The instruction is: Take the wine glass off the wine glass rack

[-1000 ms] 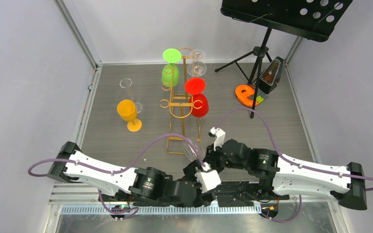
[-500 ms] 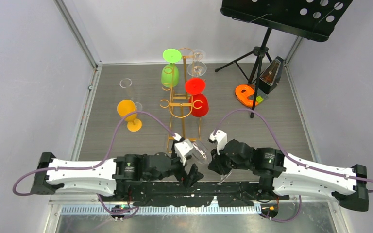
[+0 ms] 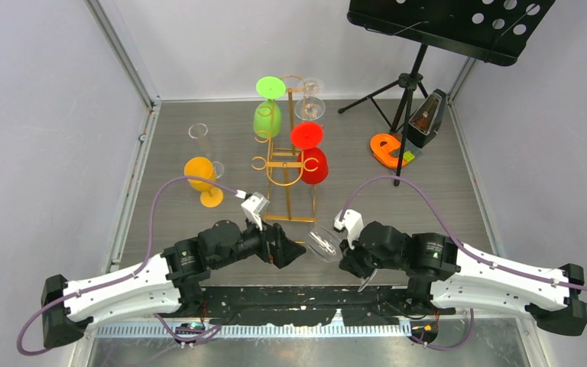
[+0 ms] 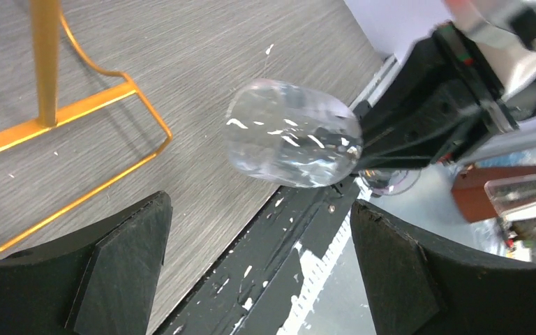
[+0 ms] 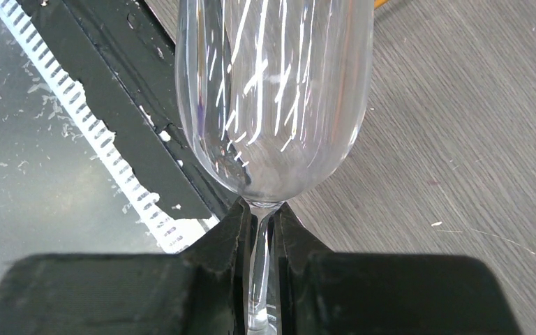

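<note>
My right gripper (image 3: pixel 345 256) is shut on the stem of a clear wine glass (image 3: pixel 323 241), held tilted low near the table's front edge, bowl pointing left. In the right wrist view the fingers (image 5: pixel 234 223) pinch the stem just under the bowl (image 5: pixel 276 98). My left gripper (image 3: pixel 294 251) is open and empty, just left of the bowl, which shows ahead of it (image 4: pixel 289 134), apart from the gripper (image 4: pixel 259 206). The gold wire rack (image 3: pixel 289 164) stands behind, its post and base also in the left wrist view (image 4: pixel 45 63). A green glass (image 3: pixel 267 115), a red glass (image 3: pixel 313 164) and a clear glass (image 3: pixel 309 103) hang on it.
An orange glass (image 3: pixel 202 180) and a clear glass (image 3: pixel 199 134) stand left of the rack. A black music stand (image 3: pixel 405 84), a metronome (image 3: pixel 426 118) and an orange object (image 3: pixel 386 149) are at the back right. The black mounting rail (image 3: pixel 306 294) runs along the front edge.
My left arm has swung back toward the rack and slightly left, beside the bowl of the glass, jaws open. My right gripper has shifted slightly right with the clear glass.
</note>
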Available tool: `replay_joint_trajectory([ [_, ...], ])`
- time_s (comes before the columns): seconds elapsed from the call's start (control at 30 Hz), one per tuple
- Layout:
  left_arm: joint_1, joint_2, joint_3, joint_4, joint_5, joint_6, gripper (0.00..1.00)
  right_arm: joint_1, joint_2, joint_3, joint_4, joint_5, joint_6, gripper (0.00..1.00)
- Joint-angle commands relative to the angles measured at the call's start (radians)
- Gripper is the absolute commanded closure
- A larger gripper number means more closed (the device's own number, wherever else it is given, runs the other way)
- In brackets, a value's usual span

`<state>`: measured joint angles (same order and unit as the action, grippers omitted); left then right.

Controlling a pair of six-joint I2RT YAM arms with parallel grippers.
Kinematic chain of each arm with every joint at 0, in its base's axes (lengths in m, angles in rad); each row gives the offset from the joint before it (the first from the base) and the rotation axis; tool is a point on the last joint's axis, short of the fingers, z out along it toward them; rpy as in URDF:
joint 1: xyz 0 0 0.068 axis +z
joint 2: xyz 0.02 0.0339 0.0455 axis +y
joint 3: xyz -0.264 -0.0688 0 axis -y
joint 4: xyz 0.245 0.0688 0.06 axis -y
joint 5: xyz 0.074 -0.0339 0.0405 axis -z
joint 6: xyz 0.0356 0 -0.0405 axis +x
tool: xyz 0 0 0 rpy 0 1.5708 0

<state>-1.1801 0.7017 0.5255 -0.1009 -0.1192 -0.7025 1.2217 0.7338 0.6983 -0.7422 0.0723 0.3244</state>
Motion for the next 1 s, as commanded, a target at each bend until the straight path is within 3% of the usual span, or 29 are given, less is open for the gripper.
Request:
replay_joint_trajectory([
  [0.0,0.112,-0.020,-0.064,0.157,0.159,-0.132,0.04,0.001,-0.043,0.067,0.007,0.012,-0.057,0.94],
  [0.53,0.425,-0.009,-0.232,0.422,0.535,-0.372,0.05,0.078,-0.020,0.135,0.031,0.010,-0.110,0.94],
  [0.77,0.490,-0.039,-0.263,0.414,0.624,-0.403,0.07,0.201,0.060,0.207,0.028,0.102,-0.177,0.94],
  [0.97,0.504,-0.084,-0.263,0.360,0.685,-0.386,0.10,0.214,0.116,0.255,0.045,0.123,-0.221,0.94],
])
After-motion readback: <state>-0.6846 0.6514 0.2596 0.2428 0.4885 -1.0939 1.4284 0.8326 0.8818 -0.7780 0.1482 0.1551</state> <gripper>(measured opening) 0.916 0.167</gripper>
